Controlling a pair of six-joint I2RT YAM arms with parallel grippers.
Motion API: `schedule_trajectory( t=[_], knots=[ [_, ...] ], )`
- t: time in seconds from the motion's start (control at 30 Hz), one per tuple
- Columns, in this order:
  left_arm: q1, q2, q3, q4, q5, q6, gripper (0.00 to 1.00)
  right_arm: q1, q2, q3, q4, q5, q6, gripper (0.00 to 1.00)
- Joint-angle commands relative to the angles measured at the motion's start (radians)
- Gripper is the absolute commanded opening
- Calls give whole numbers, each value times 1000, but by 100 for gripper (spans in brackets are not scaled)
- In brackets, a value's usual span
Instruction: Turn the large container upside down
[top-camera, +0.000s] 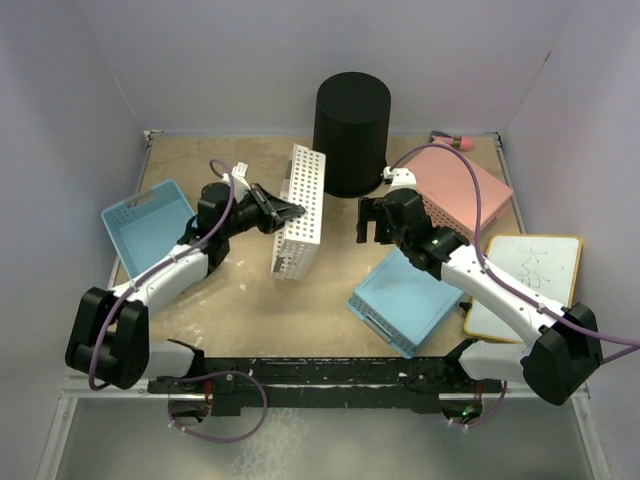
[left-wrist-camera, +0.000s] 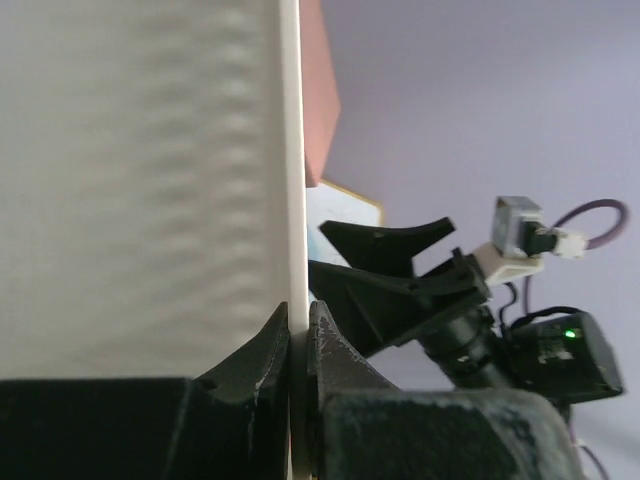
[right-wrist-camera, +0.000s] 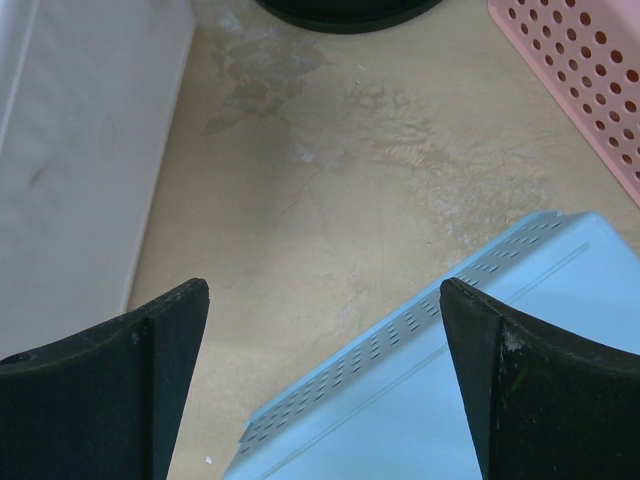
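- Top external view: a tall round black bin is standing at the far edge of the desk (top-camera: 250, 300), just beyond the baskets.
- The left fingers (top-camera: 283, 213) are pinching the rim of the large container, a white perforated basket (top-camera: 303, 215), which is standing on its side in front of and to the left of the bin.
- The right fingers (top-camera: 365, 222) are hanging open and gripping nothing, just in front of the bin's base.
- A blue basket (top-camera: 148, 225) is lying open side up at the left edge. A second blue basket (top-camera: 405, 300) is lying bottom up under the right arm, and a pink basket (top-camera: 455, 190) is lying bottom up beside the bin. A whiteboard (top-camera: 525, 285) is lying at the right edge.
- Left wrist view: the left fingers (left-wrist-camera: 255, 360) are closing on the thin white basket wall (left-wrist-camera: 140, 180), one on each face. The right arm (left-wrist-camera: 540, 345) is showing beyond it.
- Right wrist view: the right fingers (right-wrist-camera: 150, 350) are spreading wide apart above bare desk (right-wrist-camera: 330, 200). The bin's dark bottom edge (right-wrist-camera: 345, 12) is sitting at the top of the view, the white basket (right-wrist-camera: 80, 150) at the left, the overturned blue basket (right-wrist-camera: 450, 380) below and the pink basket (right-wrist-camera: 580, 80) at the right.
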Motion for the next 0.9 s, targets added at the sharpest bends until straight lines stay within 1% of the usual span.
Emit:
schedule_trajectory(
  t=[0.0,0.17,0.2,0.27,0.37,0.57,0.8,0.87],
  knots=[
    [1,-57,-85,478,63,-293,0,-4,-23,7,51,42,-17,100],
    [2,-8,-208,815,68,-561,0,-5,-22,3,54,41,-16,100],
    [1,3,-231,871,68,-595,0,-5,-22,1,54,41,-16,100],
    [1,18,-270,921,73,-620,0,-6,-24,-5,57,42,-14,100],
    [1,20,-312,899,77,-595,0,-6,-26,-7,57,39,-11,100],
    [11,20,-350,780,96,-490,0,-6,-27,-7,59,37,-10,100],
    [98,19,-422,760,145,-457,0,-6,-24,-7,59,35,-10,100],
    [127,17,-436,722,164,-417,11,-6,-22,-7,62,34,-8,100]
  ],
)
